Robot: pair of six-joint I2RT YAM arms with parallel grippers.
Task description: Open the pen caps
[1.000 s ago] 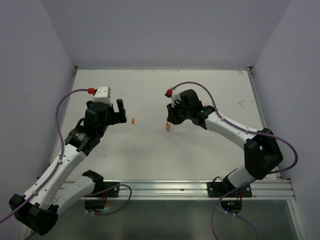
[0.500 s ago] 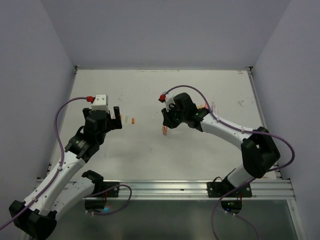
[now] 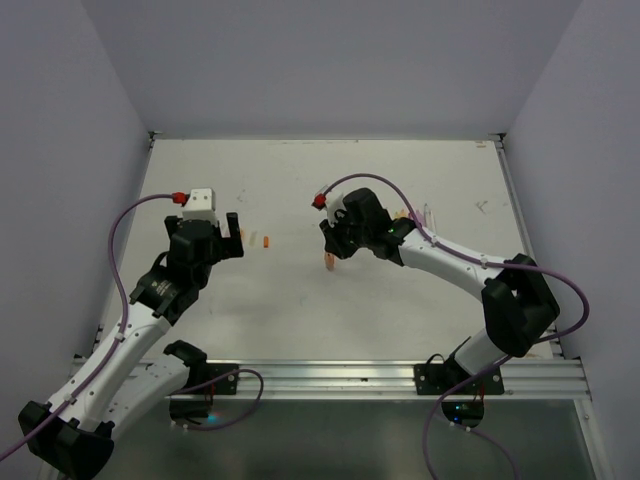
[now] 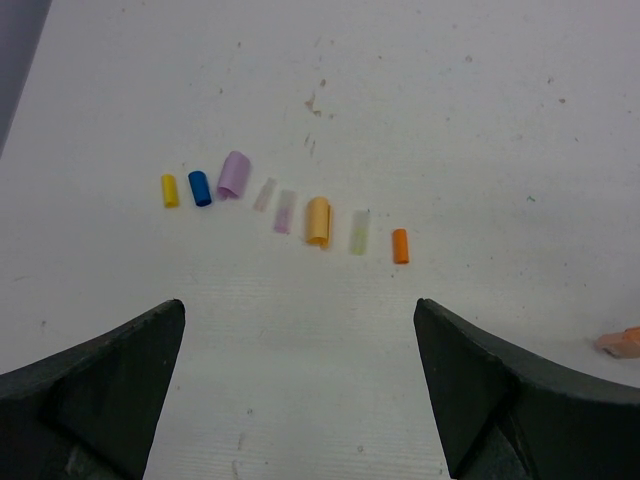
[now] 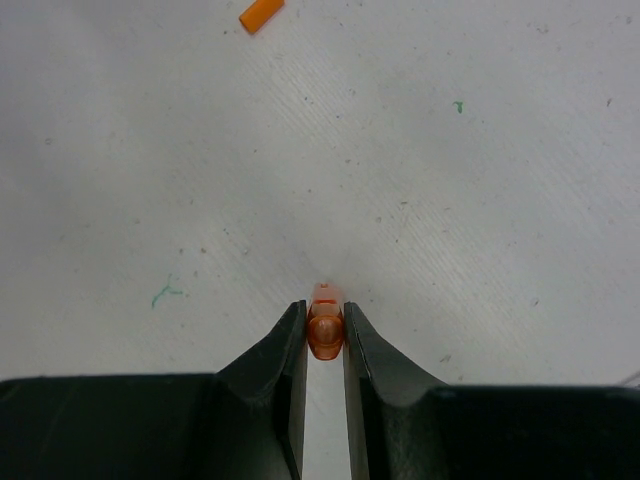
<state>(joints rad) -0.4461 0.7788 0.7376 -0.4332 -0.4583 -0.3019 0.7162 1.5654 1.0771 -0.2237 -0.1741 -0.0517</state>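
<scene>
Nearest us, the left gripper [image 4: 299, 308] hangs above the white table [image 4: 480, 120], its two dark fingers spread wide with nothing between them. Just beyond it lies a gently curving row of eight small plastic pen caps [image 4: 285, 211], each apart from its neighbours. From the left we see a yellow cap [image 4: 170, 190], a blue cap [image 4: 200, 188], a wider lilac cap [image 4: 234, 174], a clear whitish cap [image 4: 264, 193], a pale pink cap [image 4: 285, 213], a fat light-orange cap [image 4: 318, 221], a pale greenish cap [image 4: 359, 231] and a small deep-orange cap [image 4: 400, 245]. To the right, near the middle of the table, the right gripper [image 5: 323, 312] is pinched tight on a stubby orange plastic pen [image 5: 324, 332], seen end-on between the fingers. We cannot tell whether its lower end touches the table. Farther back, beside the right arm, a few slim pens [image 3: 415, 213] lie partly hidden, their colours too faint to name.
</scene>
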